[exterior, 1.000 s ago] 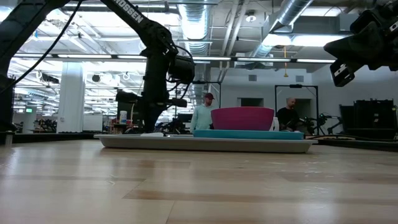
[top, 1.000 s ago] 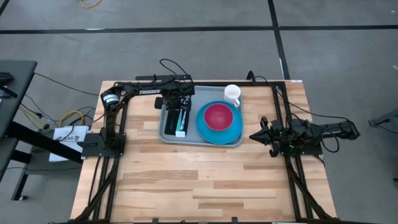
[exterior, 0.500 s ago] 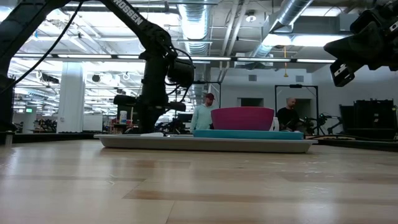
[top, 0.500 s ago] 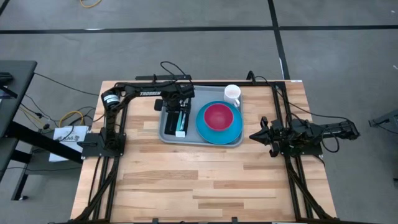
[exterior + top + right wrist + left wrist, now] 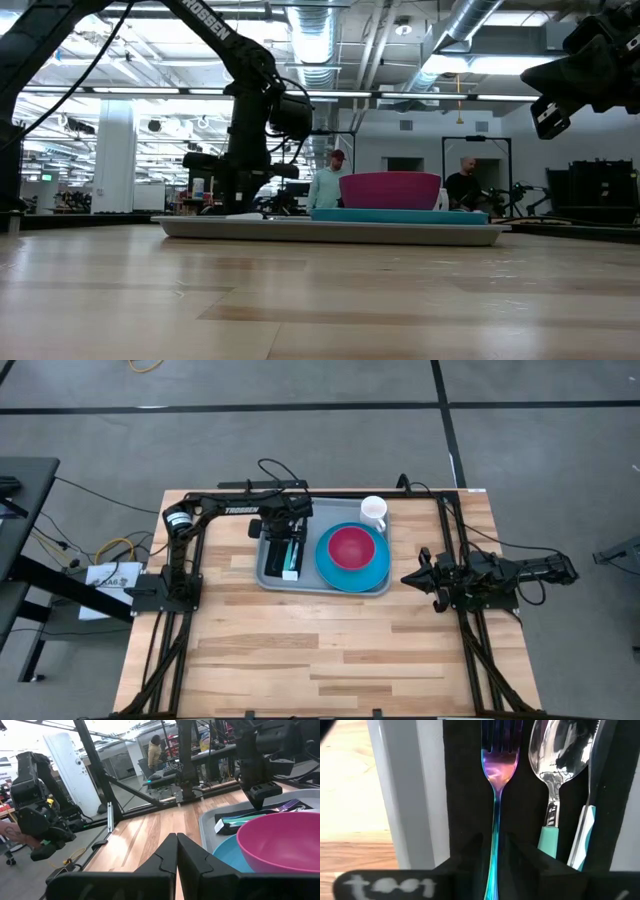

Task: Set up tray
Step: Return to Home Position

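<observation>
On the pale wooden table, high view: the large flat grey-blue rectangular plastic tray sits far-centre. The left gripper hangs over its left end; the right gripper waits near its right end.

Low view: the tray lies flat.

Left wrist: fingers a sliver apart, astride the iridescent metal fork on the black cloth napkin; contact unclear.

Right wrist: fingers pressed together, empty.

Grey-blue tray; bright-blue plate; magenta bowl; white mug; black napkin; iridescent blue-purple fork; silver spoon, teal handle.
</observation>
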